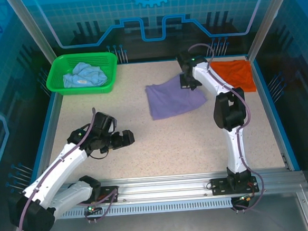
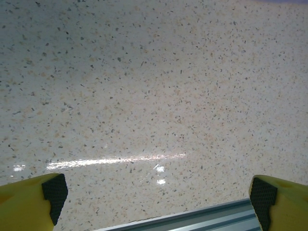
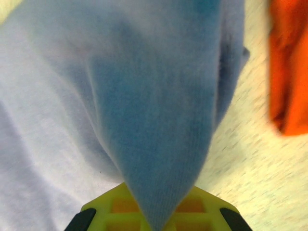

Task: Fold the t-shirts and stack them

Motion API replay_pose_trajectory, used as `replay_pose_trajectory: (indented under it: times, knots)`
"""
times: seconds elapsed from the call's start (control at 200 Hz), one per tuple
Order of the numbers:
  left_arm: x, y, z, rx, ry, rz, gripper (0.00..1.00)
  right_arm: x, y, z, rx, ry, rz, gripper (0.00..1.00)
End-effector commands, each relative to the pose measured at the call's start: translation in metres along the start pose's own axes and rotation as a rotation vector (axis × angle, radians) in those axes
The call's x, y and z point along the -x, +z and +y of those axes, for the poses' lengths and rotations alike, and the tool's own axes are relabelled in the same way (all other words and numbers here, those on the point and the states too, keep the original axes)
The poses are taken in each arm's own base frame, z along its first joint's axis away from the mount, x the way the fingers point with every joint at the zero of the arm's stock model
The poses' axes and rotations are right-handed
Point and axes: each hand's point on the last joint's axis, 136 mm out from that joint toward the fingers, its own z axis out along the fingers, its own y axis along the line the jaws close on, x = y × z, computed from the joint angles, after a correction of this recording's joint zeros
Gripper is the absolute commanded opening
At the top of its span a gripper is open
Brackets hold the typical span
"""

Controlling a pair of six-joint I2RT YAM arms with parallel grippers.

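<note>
Speckled table (image 1: 171,140), lavender shirt (image 1: 169,101) corner pinched in right gripper (image 1: 187,83), left gripper (image 2: 159,196) spread

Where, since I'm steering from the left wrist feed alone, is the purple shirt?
Observer: The purple shirt lies on the table, right of centre, toward the far side.
Operator: Is the right claw on it?
Observer: Yes, the right claw is shut on the shirt's far edge.
Operator: Anything left to fold?
Observer: A blue shirt sits crumpled in the green basket, far left.
</note>
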Motion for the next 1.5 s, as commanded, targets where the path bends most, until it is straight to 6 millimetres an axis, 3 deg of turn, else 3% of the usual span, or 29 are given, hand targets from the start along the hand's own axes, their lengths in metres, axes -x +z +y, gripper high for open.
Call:
replay_pose_trajectory:
  times: [0.0,0.21,0.36,0.56,0.725,0.99,1.236,1.496]
  knots:
    - [0.007,-0.004,0.005,0.049,0.020,-0.003,0.99,0.011,-0.013,-0.029,-0.127,-0.149,0.007,0.00]
    - [0.010,0.003,0.011,0.090,0.016,0.025,0.99,0.047,-0.047,-0.075,-0.186,-0.155,-0.093,0.00]
    - [0.010,0.007,0.015,0.118,0.022,0.042,0.99,0.063,-0.064,-0.092,-0.230,-0.217,-0.134,0.00]
    - [0.009,0.013,0.018,0.138,0.025,0.063,0.99,0.073,-0.063,-0.123,-0.256,-0.211,-0.143,0.00]
    - [0.007,0.018,0.021,0.151,0.021,0.082,0.99,0.079,-0.063,-0.131,-0.225,-0.190,-0.157,0.00]
    - [0.005,0.024,0.023,0.165,0.018,0.105,0.99,0.090,-0.079,-0.147,-0.239,-0.161,-0.207,0.00]
    - [0.004,0.027,0.024,0.178,0.025,0.120,0.99,0.091,-0.075,-0.172,-0.260,-0.121,-0.195,0.00]
    - [0.005,0.030,0.026,0.188,0.024,0.128,0.99,0.092,-0.074,-0.184,-0.274,-0.110,-0.198,0.00]
